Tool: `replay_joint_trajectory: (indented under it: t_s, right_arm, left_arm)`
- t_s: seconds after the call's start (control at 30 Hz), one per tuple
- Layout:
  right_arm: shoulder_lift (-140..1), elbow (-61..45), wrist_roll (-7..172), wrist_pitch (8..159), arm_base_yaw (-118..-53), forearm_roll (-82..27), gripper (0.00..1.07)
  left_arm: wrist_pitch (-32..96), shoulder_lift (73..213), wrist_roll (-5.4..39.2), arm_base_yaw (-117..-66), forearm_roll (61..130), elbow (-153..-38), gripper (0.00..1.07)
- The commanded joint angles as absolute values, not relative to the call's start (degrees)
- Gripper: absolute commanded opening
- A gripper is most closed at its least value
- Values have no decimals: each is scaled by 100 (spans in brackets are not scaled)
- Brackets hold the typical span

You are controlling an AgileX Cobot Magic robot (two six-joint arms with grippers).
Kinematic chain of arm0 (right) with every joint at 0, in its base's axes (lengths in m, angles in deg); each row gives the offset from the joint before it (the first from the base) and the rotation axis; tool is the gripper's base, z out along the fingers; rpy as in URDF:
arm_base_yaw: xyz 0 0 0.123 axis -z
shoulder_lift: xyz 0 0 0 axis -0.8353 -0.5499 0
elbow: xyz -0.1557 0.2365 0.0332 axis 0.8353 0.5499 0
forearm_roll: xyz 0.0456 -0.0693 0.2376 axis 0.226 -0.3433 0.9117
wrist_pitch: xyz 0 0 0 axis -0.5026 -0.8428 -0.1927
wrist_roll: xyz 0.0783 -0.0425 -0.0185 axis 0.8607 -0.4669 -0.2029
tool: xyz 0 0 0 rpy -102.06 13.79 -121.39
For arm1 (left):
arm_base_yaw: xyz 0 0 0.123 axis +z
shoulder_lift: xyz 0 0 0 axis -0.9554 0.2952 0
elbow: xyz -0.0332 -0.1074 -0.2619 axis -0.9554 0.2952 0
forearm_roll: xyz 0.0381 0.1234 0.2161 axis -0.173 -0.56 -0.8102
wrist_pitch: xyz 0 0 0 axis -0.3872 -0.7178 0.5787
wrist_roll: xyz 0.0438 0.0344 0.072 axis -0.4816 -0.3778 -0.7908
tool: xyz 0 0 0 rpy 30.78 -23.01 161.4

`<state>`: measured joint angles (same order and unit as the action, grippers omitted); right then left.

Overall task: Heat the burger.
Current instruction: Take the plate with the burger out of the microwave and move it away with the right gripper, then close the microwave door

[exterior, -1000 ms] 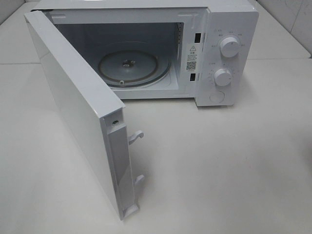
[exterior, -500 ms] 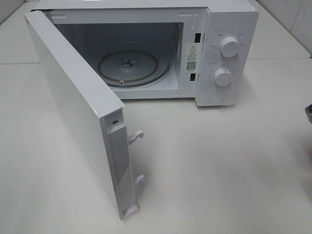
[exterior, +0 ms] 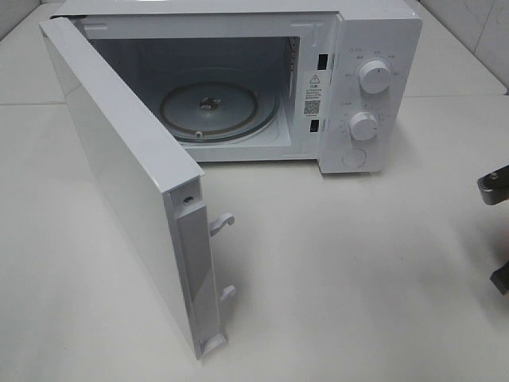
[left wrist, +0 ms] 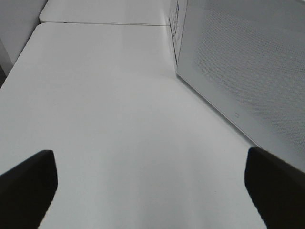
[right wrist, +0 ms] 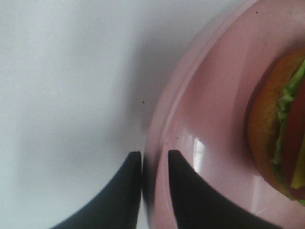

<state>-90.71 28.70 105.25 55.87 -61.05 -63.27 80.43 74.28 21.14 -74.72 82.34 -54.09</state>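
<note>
Ext high: white microwave [exterior: 238, 87] on table [exterior: 358, 278], door [exterior: 119, 183] swung wide open, glass turntable [exterior: 215, 111] bare inside, bit of R arm [exterior: 493, 187] at the view's right edge. L wrist: L gripper [left wrist: 152, 183] jaws wide apart over bare table, nothing held, door just beside. R wrist: R gripper [right wrist: 155, 183] fingers narrow, straddling the rim of pink plate [right wrist: 205, 124], can't tell if clamped; burger [right wrist: 281, 129] sits on that plate.

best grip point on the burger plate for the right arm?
Take the pink plate by its thin raised rim, coming in from the outer edge with one finger either side. The right gripper already straddles that rim. The burger sits inboard, so an edge pinch avoids touching it. A central grab would hit the bun.
</note>
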Motion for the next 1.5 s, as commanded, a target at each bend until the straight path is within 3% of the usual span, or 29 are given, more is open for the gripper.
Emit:
replay_joint_trajectory:
  t_s: [0.03,0.07,0.17,0.23,0.53,0.67,0.8,1.0,1.17,1.5]
  right_arm:
    - [-9076,2830,10560,5639,-6082,-6321,59]
    - [-9076,2830,10560,5644,-6082,-6235,73]
    - [-9076,2830,10560,5650,-6082,-6206,79]
    - [-9008,2830,10560,5673,-6082,-6000,92]
    - [-8452,2681,10560,5513,-6082,-4992,92]
    - [-8016,2257,10537,4711,-6082,-4058,92]
    - [-7787,1965,10394,4132,-6082,-3937,93]
    - [-7478,1415,9477,3295,-6082,-3393,95]
    - [-7197,1232,8726,3204,-6082,-2270,95]
    - [-7105,1232,9041,3072,-6277,-2333,95]
  left_arm:
    - [7997,7342,2137,-7455,8268,-5403,100]
    - [7997,7342,2137,-7455,8268,-5403,100]
    - [7997,7342,2137,-7455,8268,-5403,100]
    - [7997,7342,2137,-7455,8268,-5403,100]
    - [7997,7342,2137,-7455,8268,-5403,100]
    - [7997,7342,2137,-7455,8268,-5403,100]
    - [7997,7342,2137,-7455,8268,-5403,100]
    - [7997,7342,2137,-7455,8268,-5403,100]
    - [7997,7342,2137,-7455,8268,-5403,100]
    - [7997,7342,2137,-7455,8268,-5403,100]
